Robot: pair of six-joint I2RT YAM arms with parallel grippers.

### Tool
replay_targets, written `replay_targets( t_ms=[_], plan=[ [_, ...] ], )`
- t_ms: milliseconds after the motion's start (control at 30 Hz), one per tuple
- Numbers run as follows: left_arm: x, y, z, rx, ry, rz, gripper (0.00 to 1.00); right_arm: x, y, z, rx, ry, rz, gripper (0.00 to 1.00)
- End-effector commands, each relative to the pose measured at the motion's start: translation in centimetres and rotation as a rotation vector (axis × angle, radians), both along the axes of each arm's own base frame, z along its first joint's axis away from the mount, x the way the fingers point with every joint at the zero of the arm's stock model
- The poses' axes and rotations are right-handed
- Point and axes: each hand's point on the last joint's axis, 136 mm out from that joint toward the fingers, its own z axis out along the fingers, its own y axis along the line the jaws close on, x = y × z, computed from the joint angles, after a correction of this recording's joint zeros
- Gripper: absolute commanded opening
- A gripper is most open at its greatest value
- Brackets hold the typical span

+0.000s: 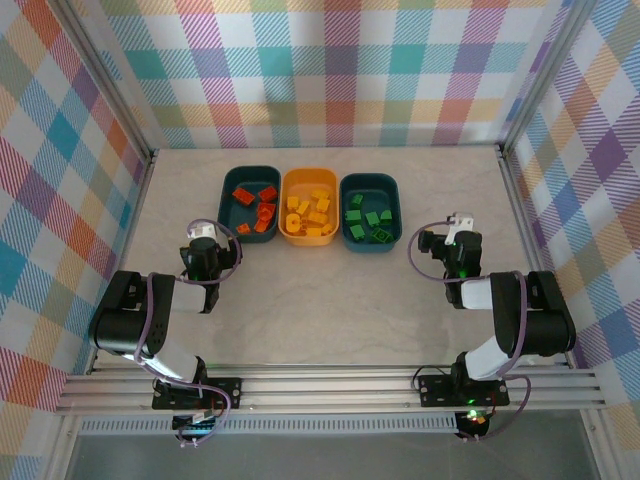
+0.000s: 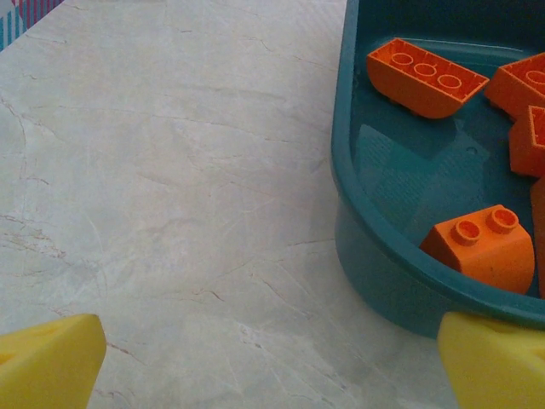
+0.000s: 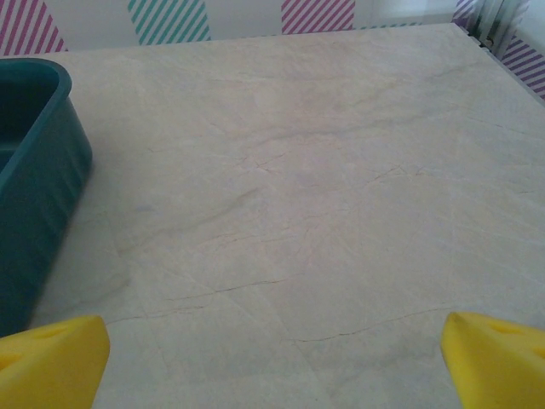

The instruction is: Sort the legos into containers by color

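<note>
Three containers stand in a row at the table's middle back. The left dark teal tub (image 1: 224, 200) holds orange-red legos (image 1: 255, 205). Yellow legos (image 1: 308, 212) lie in the yellow-orange tub (image 1: 308, 173), and green legos (image 1: 368, 222) in the right teal tub (image 1: 370, 179). My left gripper (image 2: 272, 358) is open over bare table, just left of the near-left corner of the left tub (image 2: 375, 256), whose orange bricks (image 2: 426, 77) show inside. My right gripper (image 3: 274, 358) is open and empty above bare table, to the right of the right teal tub (image 3: 34, 187).
The marble-patterned tabletop (image 1: 330, 300) lies bare between the arms and the tubs. Plaid walls close in the back and both sides. Left arm (image 1: 150, 310) and right arm (image 1: 510, 310) sit folded near the front rail.
</note>
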Motion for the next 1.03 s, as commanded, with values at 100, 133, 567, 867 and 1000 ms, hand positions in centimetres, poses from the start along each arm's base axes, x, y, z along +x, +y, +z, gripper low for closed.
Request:
replay_targets(
  t_ms=[100, 133, 567, 867, 1000],
  plan=[
    [1.16, -0.44, 1.96, 0.001, -0.068, -0.017, 1.00, 0.50, 0.62, 0.90, 0.006, -0.028, 0.027, 1.00],
    [1.15, -0.37, 1.94, 0.002, -0.067, -0.015, 1.00, 0.52, 0.62, 0.95, 0.005, -0.030, 0.028, 1.00],
    [1.17, -0.44, 1.92, 0.002, -0.066, -0.017, 1.00, 0.37, 1.49, 1.02, -0.020, -0.042, 0.062, 1.00],
    [1.24, -0.81, 1.86, 0.001, -0.062, -0.041, 1.00, 0.33, 1.60, 0.99, -0.023, -0.042, 0.065, 1.00],
    [1.22, -0.80, 1.91, 0.002, -0.064, -0.041, 1.00, 0.33, 1.59, 1.00, -0.024, -0.042, 0.064, 1.00]
  ],
)
